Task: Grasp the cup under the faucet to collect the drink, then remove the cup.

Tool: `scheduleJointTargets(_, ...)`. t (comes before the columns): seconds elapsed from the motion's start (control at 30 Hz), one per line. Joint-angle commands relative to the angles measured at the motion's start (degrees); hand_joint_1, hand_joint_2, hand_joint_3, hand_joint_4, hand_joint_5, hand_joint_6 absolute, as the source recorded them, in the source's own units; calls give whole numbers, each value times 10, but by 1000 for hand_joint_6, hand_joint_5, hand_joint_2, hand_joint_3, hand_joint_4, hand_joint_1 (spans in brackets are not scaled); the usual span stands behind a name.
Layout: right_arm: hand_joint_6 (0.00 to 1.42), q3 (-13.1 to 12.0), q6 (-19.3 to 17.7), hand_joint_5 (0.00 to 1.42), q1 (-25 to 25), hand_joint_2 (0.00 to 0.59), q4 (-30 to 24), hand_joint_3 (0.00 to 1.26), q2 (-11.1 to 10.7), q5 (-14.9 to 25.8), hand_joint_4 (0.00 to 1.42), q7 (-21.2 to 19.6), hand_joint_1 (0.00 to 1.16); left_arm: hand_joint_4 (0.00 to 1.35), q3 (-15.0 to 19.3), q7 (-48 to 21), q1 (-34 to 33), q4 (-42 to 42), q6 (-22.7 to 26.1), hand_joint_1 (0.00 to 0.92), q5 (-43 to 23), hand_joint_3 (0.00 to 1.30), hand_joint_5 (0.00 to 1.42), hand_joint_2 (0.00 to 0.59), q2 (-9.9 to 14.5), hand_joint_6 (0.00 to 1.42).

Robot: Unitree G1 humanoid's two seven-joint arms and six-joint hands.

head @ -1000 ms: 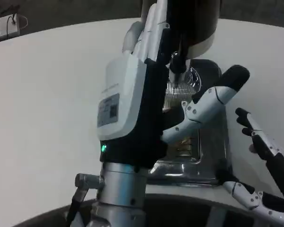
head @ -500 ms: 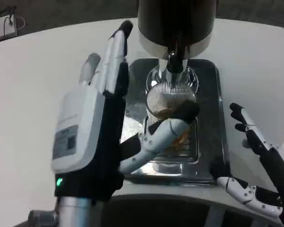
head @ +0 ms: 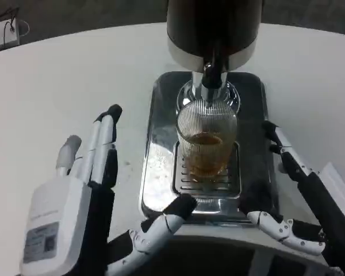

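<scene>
**Desk editor:** Reaching from both sides, are they?

**Photographer:** Yes. The left hand [head: 83,190] is raised well above the desk near its near edge, fingers spread and thumb stretched toward the silver drip tray [head: 155,167], holding nothing. The right hand [head: 299,201] is on the tray's other side, also spread wide and empty, its fingers hovering well above the tray's right rim.

**Desk editor:** And the cup?

**Photographer:** The ribbed glass cup [head: 207,141] stands upright on the tray's grille, directly beneath the faucet [head: 211,75] of the dark dispenser [head: 213,26], partly filled with amber drink [head: 206,155]. It sits between the two hands, touched by neither, farther from the near edge than both.

**Desk editor:** Risks?

**Photographer:** Likely a spill. A closing hand that clips the ribbed wall off-centre could tip the cup, and lifting it straight up might knock its rim against the faucet. Sliding it out toward the near edge first looks safer.
</scene>
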Motion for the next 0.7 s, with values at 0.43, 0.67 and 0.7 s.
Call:
scheduleJointTargets(0.43,231,21,18,97,-75,255,56,0,16,21,33,6,489,0,18,42,68,61,-42,0,6,0,135,132,22,0)
scheduleJointTargets(0.67,231,28,31,97,-109,233,85,0,22,36,32,13,553,0,16,37,72,68,-40,0,7,0,137,132,24,0)
scheduleJointTargets(0.7,231,28,33,97,-115,222,91,0,24,41,32,15,570,0,16,37,72,70,-40,0,6,0,137,132,25,0)
